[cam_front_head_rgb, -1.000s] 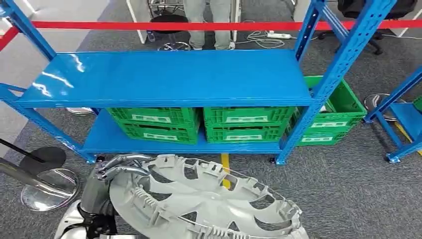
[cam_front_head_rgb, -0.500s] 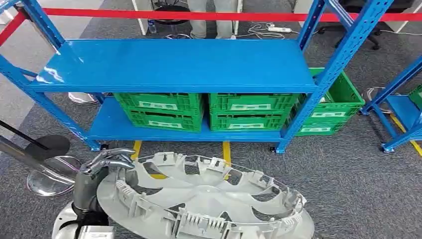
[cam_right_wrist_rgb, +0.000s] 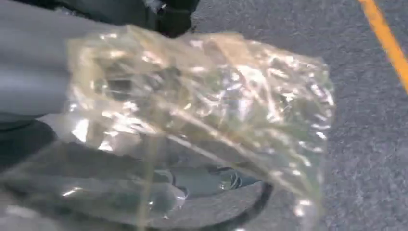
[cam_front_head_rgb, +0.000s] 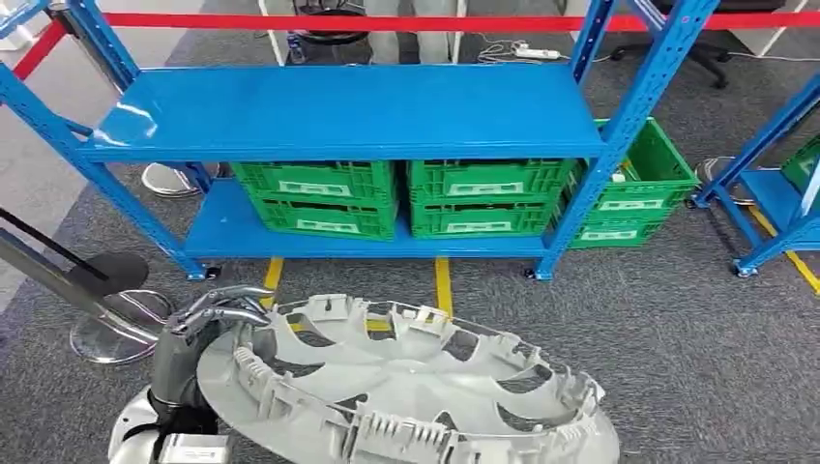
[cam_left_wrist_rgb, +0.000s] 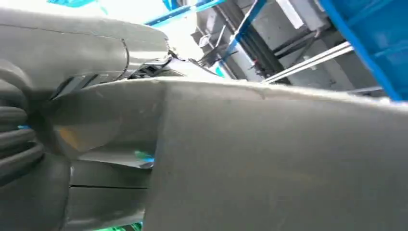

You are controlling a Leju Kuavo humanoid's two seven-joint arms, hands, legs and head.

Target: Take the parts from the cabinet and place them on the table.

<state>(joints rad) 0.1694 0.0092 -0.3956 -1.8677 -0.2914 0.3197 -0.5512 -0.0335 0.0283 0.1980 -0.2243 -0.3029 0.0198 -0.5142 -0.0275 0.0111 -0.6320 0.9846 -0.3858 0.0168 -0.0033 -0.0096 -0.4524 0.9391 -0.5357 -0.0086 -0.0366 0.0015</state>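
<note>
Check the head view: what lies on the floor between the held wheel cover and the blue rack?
Bare grey carpet crossed by two yellow tape strips, between wheel cover and rack.

The blue rack is standing on grey carpet, its upper shelf showing bare blue. Two stacks of green crates are sitting side by side on the lower shelf, and a third stack is resting on the carpet just beside the rack's right post.

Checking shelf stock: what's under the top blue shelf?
Two stacks of green crates sit side by side on the lower shelf. The top shelf covers their insides, so contents can't be seen.
</note>
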